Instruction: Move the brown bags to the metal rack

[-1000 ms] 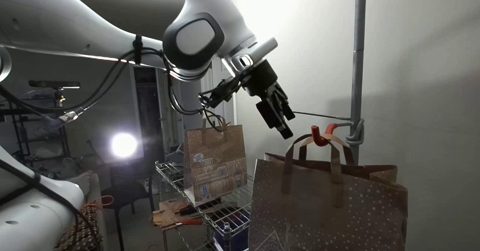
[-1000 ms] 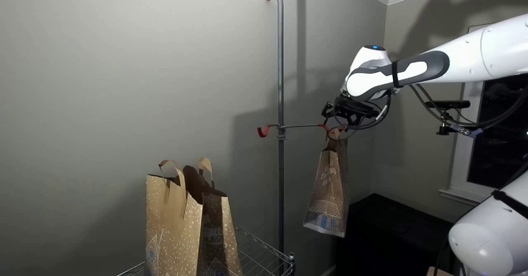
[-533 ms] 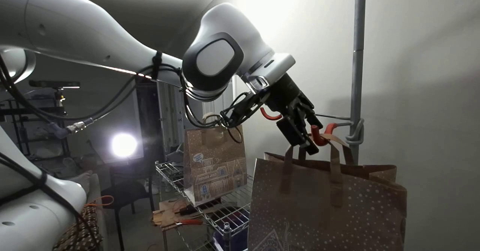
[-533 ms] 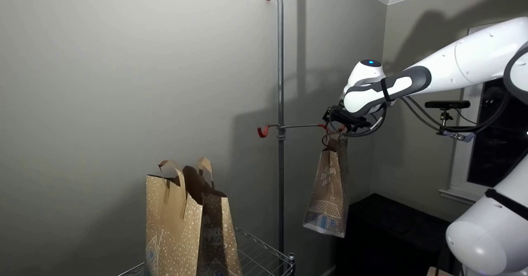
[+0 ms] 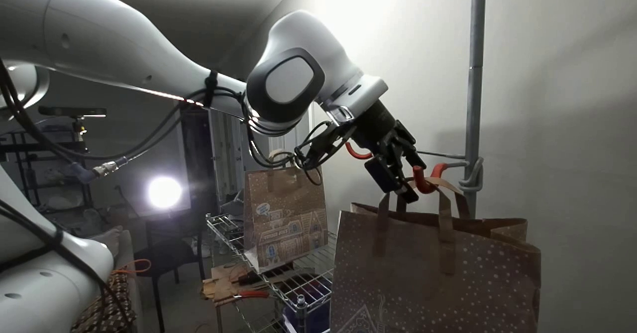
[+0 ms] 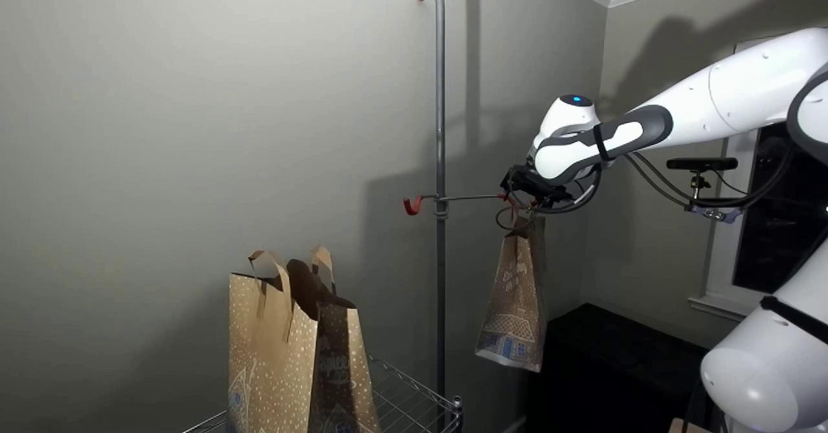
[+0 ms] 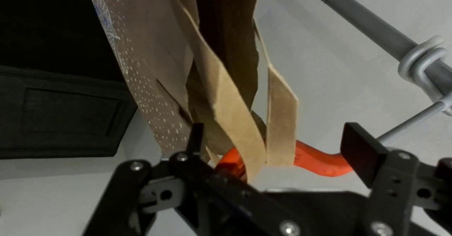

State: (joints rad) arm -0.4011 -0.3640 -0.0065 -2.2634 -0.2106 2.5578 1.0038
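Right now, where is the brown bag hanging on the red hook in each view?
In an exterior view: hanging bag, lower right, in front of the grey pole.
In an exterior view: hanging bag, centre-right, right of the grey pole.
In the wrist view: hanging bag, upper left-centre, left of the grey pole.
Shared landmark: the grey pole.

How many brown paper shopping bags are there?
2: one shopping bag stands on the wire rack; the other shopping bag hangs from a red hook. More could be hidden out of sight.
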